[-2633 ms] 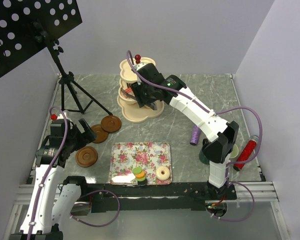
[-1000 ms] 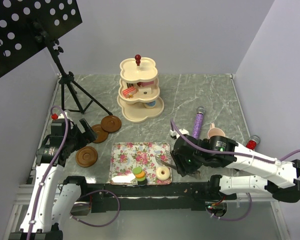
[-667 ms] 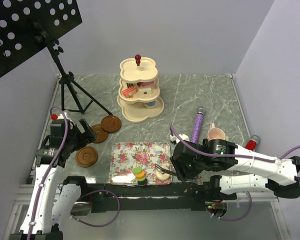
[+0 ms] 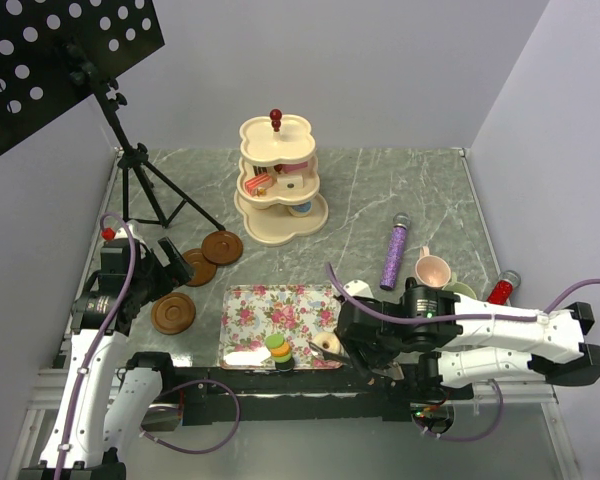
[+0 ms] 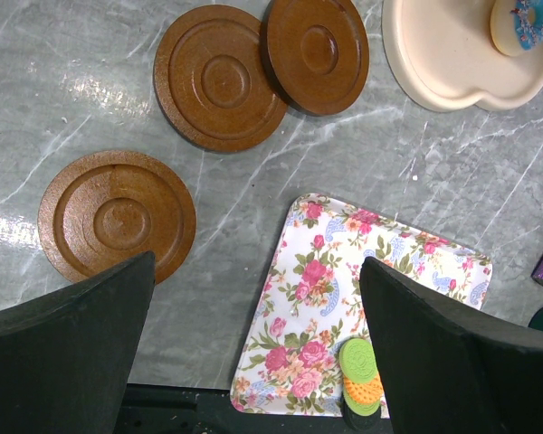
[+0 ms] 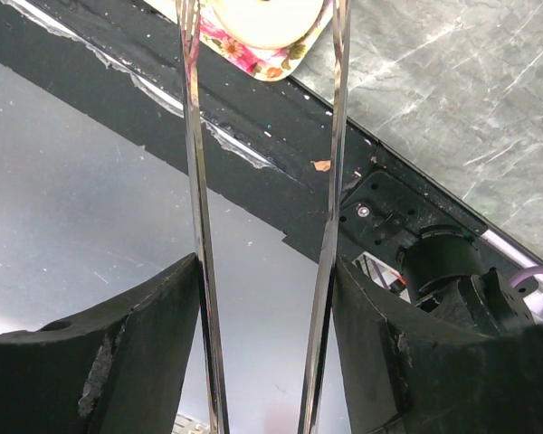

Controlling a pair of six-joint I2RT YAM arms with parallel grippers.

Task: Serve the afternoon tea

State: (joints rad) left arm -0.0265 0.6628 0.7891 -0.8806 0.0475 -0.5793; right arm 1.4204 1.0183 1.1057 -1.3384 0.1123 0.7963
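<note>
Item: cream doughnut (image 6: 267, 14), at the floral tray's (image 4: 270, 315) near right corner, straddled by parted tongs (image 6: 197, 181) grasped in the right gripper (image 6: 267, 262); best squeezed evenly across its middle before lifting; left gripper (image 5: 258, 271) released, wide.

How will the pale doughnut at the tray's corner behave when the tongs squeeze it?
The doughnut looks small and smooth, so likely light and apt to slip between the tongs. Its round rim could let it roll. It lies at the corner of the floral tray by the table edge, so a slip might drop it.
</note>
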